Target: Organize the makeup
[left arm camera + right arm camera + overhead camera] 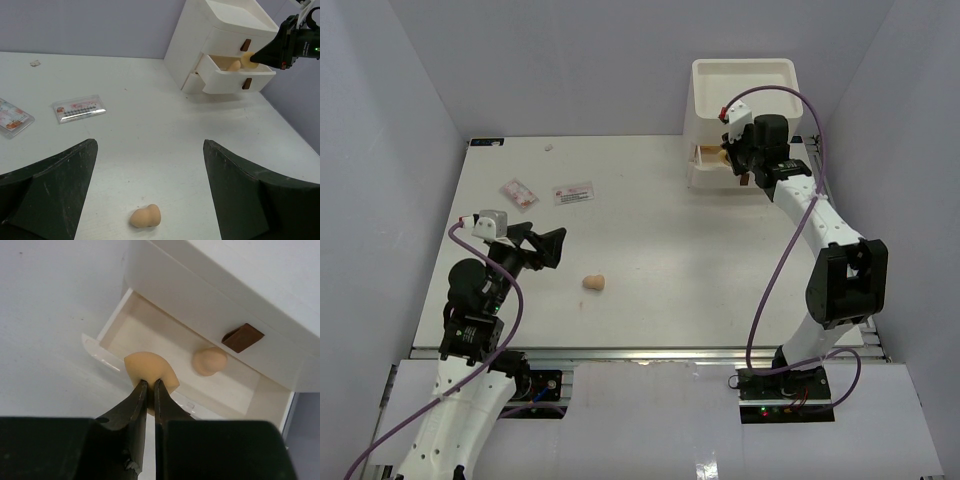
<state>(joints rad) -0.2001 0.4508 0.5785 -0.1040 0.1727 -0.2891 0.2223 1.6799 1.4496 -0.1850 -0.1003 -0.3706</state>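
Note:
My right gripper [149, 385] is shut on a tan egg-shaped sponge [149, 371], squeezing it over the front lip of the open middle drawer [127, 335]. A second sponge [210, 361] lies inside that drawer. In the top view the right gripper [735, 160] is at the front of the drawer unit. A third sponge [594, 283] lies on the table just right of my left gripper [542, 245], which is wide open with nothing in it; the wrist view shows this sponge [145, 216] low between the fingers. Two flat packets [573, 193] [519, 192] lie at the far left.
The big white drawer unit [745, 85] stands at the back right, its brown handles facing the table. A small white scrap [549, 147] lies near the back edge. Grey walls close in the table on three sides.

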